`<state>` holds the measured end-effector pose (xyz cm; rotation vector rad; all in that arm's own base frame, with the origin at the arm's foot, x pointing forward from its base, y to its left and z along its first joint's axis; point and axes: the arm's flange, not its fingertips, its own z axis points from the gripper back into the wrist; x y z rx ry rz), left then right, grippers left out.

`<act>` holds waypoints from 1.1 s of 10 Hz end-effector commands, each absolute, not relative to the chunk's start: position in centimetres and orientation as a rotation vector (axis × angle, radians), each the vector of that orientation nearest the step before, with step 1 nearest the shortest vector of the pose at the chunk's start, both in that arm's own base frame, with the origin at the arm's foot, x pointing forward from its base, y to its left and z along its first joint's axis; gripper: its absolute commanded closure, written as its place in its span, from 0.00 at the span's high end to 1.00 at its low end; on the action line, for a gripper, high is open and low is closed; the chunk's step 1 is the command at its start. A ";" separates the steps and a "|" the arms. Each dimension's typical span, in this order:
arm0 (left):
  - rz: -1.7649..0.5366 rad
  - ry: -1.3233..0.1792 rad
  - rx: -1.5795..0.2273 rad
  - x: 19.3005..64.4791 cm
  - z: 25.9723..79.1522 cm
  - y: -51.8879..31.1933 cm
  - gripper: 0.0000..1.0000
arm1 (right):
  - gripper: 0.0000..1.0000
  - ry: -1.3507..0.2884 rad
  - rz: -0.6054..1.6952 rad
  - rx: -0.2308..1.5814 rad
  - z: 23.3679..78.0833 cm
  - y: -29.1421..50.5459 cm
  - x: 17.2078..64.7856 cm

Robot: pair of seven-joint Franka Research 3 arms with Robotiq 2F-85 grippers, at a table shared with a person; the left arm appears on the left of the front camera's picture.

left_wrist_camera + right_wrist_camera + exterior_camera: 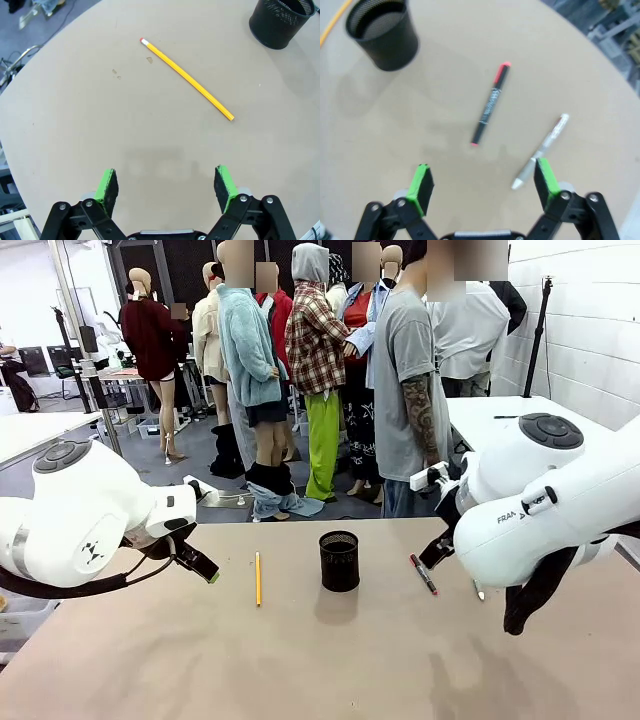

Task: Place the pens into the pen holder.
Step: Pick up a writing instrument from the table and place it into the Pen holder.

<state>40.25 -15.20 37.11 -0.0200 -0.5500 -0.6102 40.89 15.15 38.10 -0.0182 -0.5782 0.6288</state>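
Yellow pencil (187, 79) ahead of left gripper (165, 176), apart

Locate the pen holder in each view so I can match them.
Front view: pen holder upright, mid-picture.
Left wrist view: top right corner.
Right wrist view: top left.
Shared landmark: yellow pencil lying apart from it, on the robot's left.

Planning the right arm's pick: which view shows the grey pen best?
Right wrist view: the grey pen lies full length in view, near end by the right pincer. Front view catches just its tip below the right arm. Left wrist view faces the pencil.
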 end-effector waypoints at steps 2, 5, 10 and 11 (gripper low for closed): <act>-0.607 -0.550 -0.021 40.3 37.1 -15.1 1.00 | 1.00 -0.480 0.482 -0.131 38.7 15.4 45.0; -0.607 -0.550 -0.021 40.3 37.1 -15.1 1.00 | 1.00 -0.328 0.414 -0.139 37.2 13.4 48.3; -0.607 -0.550 -0.021 40.3 37.1 -15.1 1.00 | 1.00 -0.207 0.345 -0.069 33.7 11.8 52.7; -0.607 -0.550 -0.021 40.3 37.1 -15.1 1.00 | 1.00 -0.182 0.318 -0.069 32.8 11.3 53.5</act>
